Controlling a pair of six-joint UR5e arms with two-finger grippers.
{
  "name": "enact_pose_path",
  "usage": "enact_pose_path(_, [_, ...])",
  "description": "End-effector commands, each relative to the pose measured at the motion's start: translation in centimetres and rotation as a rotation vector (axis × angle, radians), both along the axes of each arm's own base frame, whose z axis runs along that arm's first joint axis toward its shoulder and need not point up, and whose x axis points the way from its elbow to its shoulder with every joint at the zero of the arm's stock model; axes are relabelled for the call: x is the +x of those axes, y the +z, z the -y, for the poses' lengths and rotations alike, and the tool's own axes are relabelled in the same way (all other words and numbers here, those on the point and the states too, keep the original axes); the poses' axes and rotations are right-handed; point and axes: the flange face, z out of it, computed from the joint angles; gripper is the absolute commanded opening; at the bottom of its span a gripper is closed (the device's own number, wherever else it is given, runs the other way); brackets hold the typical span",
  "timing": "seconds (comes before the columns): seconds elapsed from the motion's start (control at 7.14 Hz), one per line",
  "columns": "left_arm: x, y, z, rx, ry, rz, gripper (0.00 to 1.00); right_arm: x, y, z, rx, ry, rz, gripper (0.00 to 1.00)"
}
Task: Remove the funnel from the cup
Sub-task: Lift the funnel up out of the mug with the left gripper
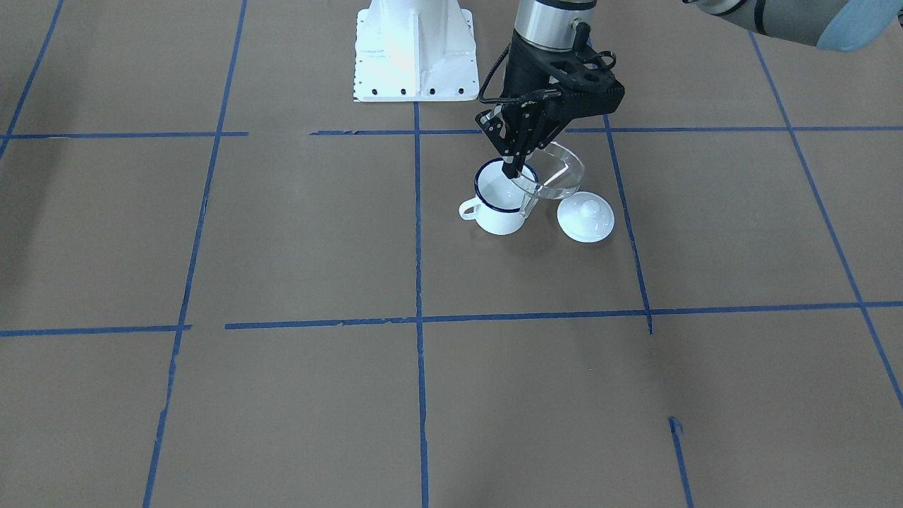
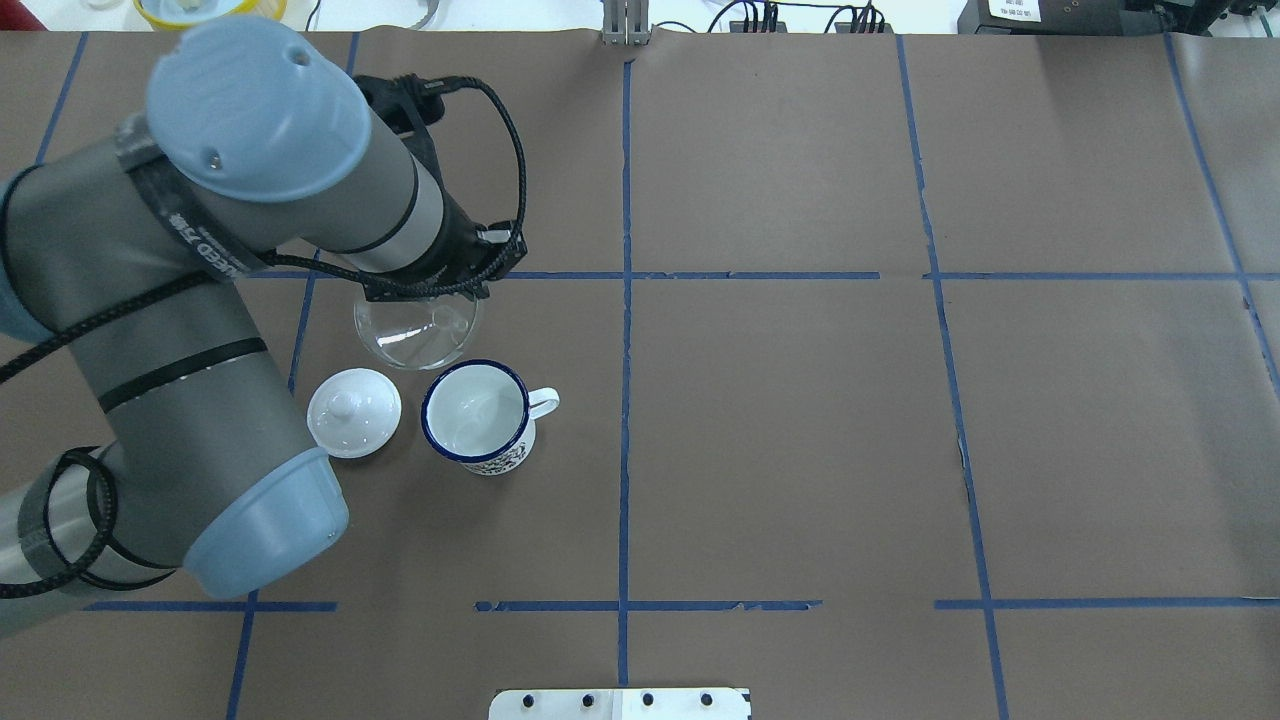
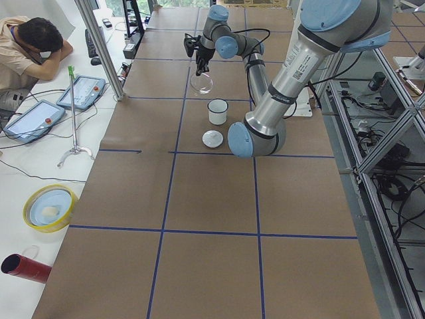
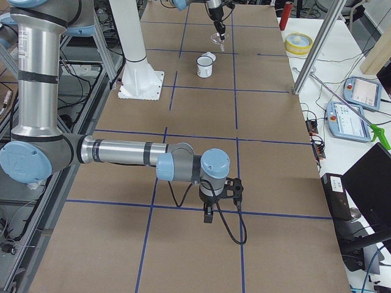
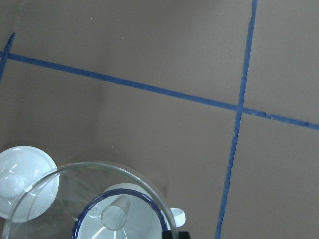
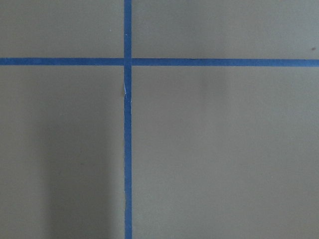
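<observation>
The clear plastic funnel hangs tilted in the air, pinched at its rim by my left gripper, which is shut on it. Its spout is out of the cup and hangs well above the cup's rim. The white cup with a dark blue rim stands upright on the table, empty. From overhead the funnel sits just beyond and left of the cup. The left wrist view looks through the funnel onto the cup. My right gripper hovers far off over bare table; it is open.
A white domed lid with a knob lies on the table next to the cup, on the robot's left. The white robot base stands behind. Blue tape lines cross the brown table cover. An operator sits beyond the table edge.
</observation>
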Motion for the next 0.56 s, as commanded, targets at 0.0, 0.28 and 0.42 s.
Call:
enact_pose_path(0.0, [1.5, 3.2, 4.5, -0.043, -0.303, -0.211, 0.00, 0.0, 0.0, 0.0, 0.000, 0.000, 0.000, 1.00])
enact_pose_path(0.28, [5.8, 10.9, 9.7, -0.073, -0.465, -0.255, 0.00, 0.0, 0.0, 0.0, 0.000, 0.000, 0.000, 1.00])
enact_pose_path(0.42, [7.1, 14.6, 11.9, -0.064, -0.549, -0.291, 0.00, 0.0, 0.0, 0.0, 0.000, 0.000, 0.000, 1.00])
